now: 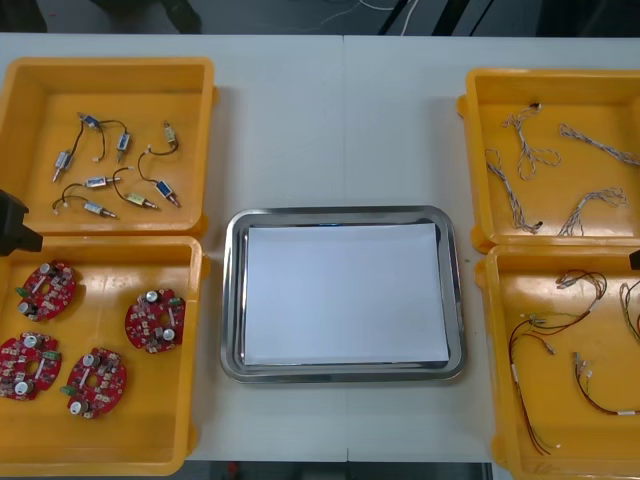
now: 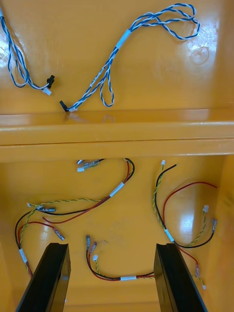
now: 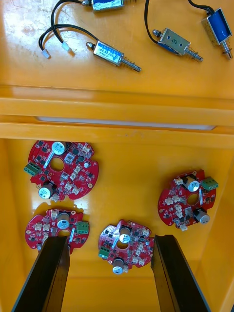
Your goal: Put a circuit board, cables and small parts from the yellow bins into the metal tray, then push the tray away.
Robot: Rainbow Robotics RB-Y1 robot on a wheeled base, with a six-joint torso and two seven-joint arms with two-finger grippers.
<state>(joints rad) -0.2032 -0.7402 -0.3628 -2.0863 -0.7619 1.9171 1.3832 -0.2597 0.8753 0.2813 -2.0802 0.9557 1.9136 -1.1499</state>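
Left wrist view: left gripper (image 3: 111,242) fingers spread above circuit boards (image 3: 61,170), yellow bin (image 1: 192,300) at metal tray's (image 1: 231,300) 8 o'clock; right gripper (image 2: 112,248), also spread, risks snagging several overlapping red and yellow cables (image 2: 116,190).

The light table (image 1: 340,120) has a thin seam (image 1: 343,150) down its middle; beyond its far edge lies dark floor (image 1: 280,15).

Bright even light, glare on bin (image 2: 161,83)
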